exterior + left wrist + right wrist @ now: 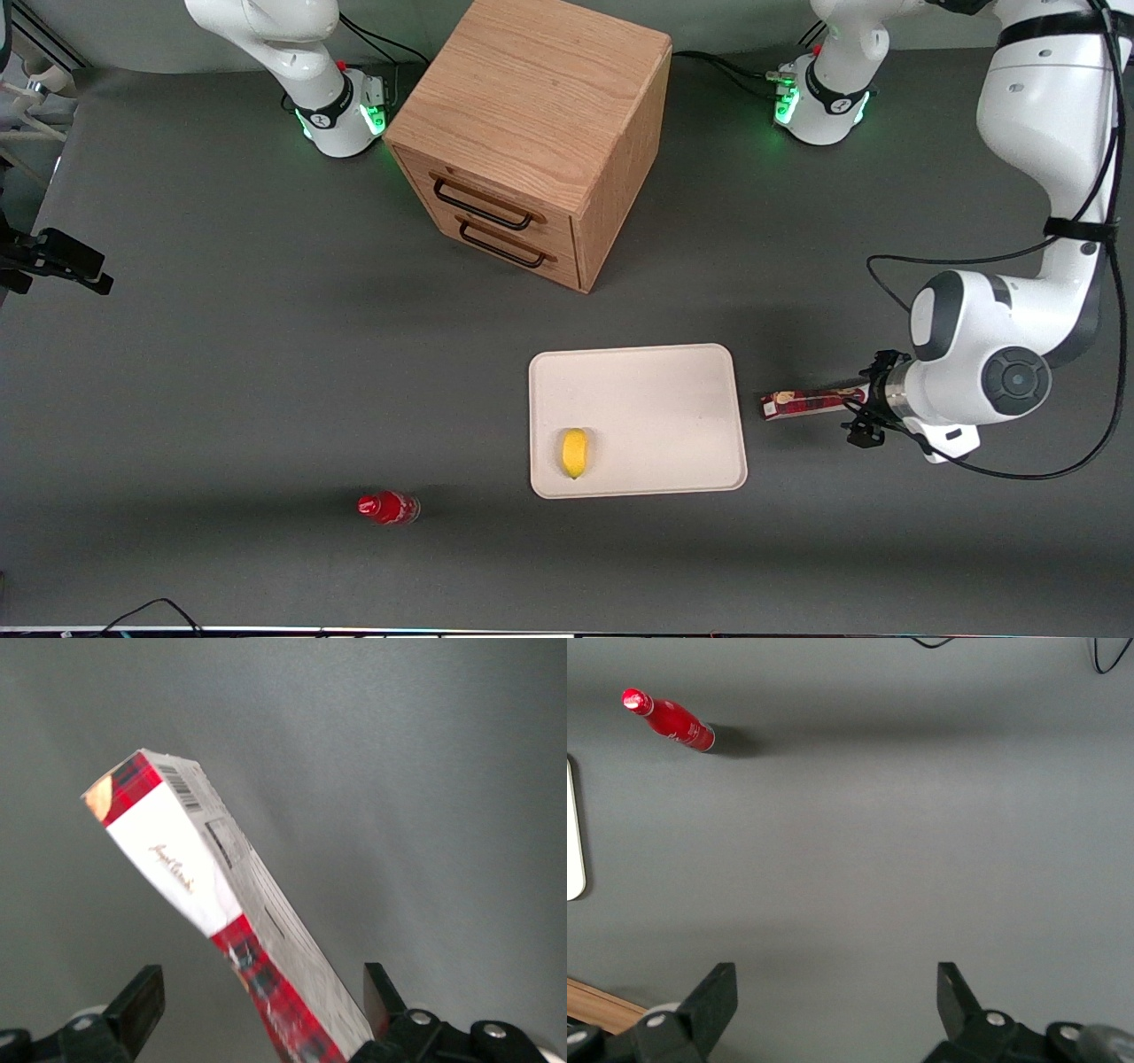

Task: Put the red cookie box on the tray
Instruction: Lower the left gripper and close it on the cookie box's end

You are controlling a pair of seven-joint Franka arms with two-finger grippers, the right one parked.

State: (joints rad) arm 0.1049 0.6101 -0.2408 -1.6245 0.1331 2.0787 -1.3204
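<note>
Red cookie box beside tray, toward working arm's end of bench, apart from rim, tilted. Gripper at box's end; jaws spread, box between them. Lemon on tray, near rim closest to front camera.
</note>
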